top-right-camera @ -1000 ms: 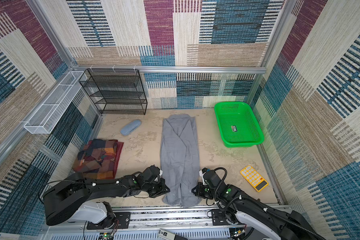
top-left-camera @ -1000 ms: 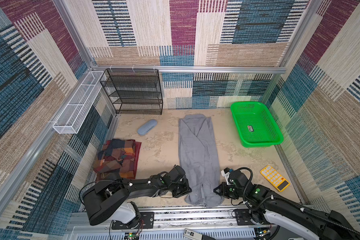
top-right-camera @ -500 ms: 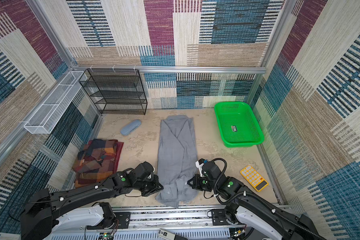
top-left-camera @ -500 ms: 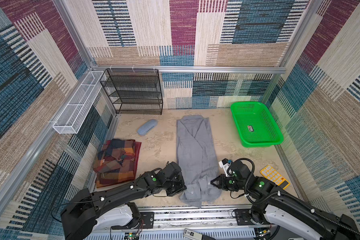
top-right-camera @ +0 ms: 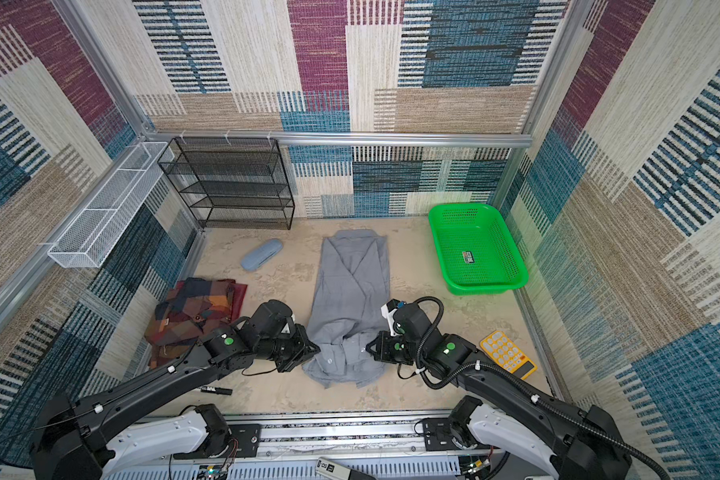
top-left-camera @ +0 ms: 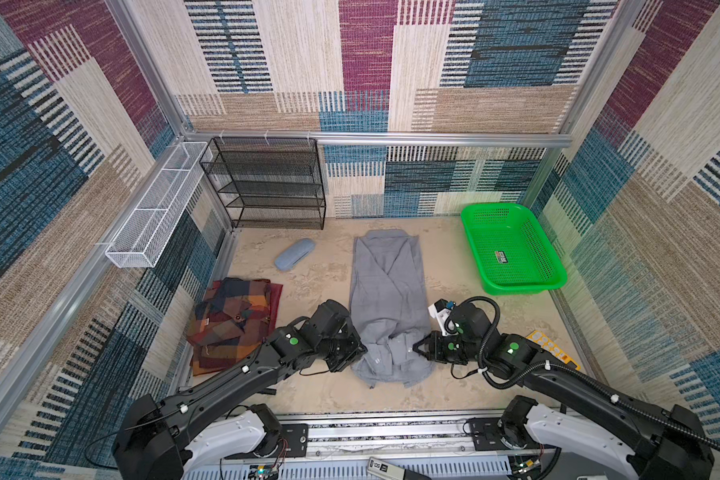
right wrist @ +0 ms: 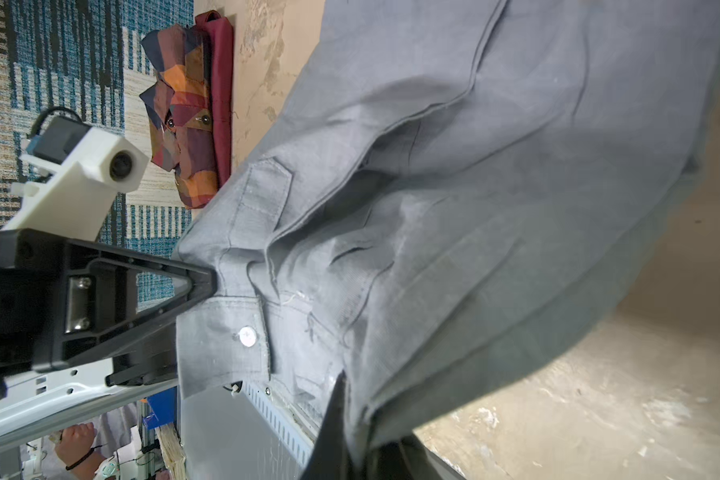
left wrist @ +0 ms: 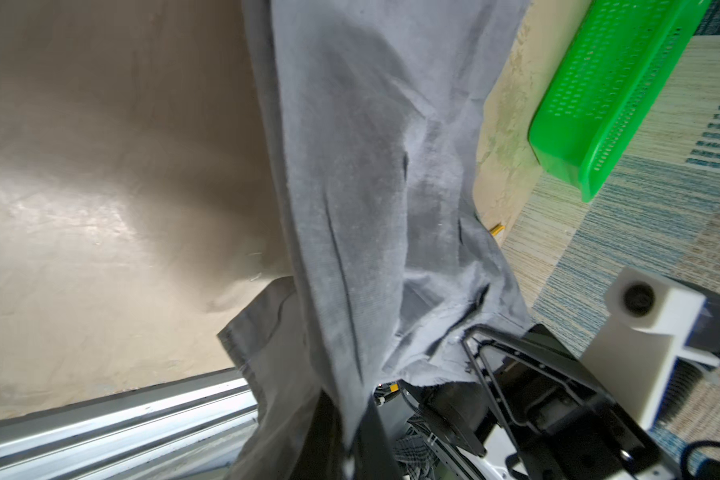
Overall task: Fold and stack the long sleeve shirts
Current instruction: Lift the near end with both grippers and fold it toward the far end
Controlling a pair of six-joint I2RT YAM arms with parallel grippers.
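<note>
The grey shirt (top-left-camera: 387, 291), pinched by the left gripper (top-left-camera: 362, 353) and right gripper (top-left-camera: 415, 348), has been drawn back from the near edge of the table (top-left-camera: 454, 395).

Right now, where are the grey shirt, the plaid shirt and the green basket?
grey shirt (top-left-camera: 387, 291), in a top view, on the flat middle of its body.
plaid shirt (top-left-camera: 233, 328), in a top view, on the middle of the folded bundle.
green basket (top-left-camera: 524, 286), in a top view, on its near wall.

Beige tabletop (top-left-camera: 329, 282) under grey shirt (top-left-camera: 387, 291), plaid shirt (top-left-camera: 229, 320), case (top-left-camera: 294, 254), green basket (top-left-camera: 524, 286)
</note>
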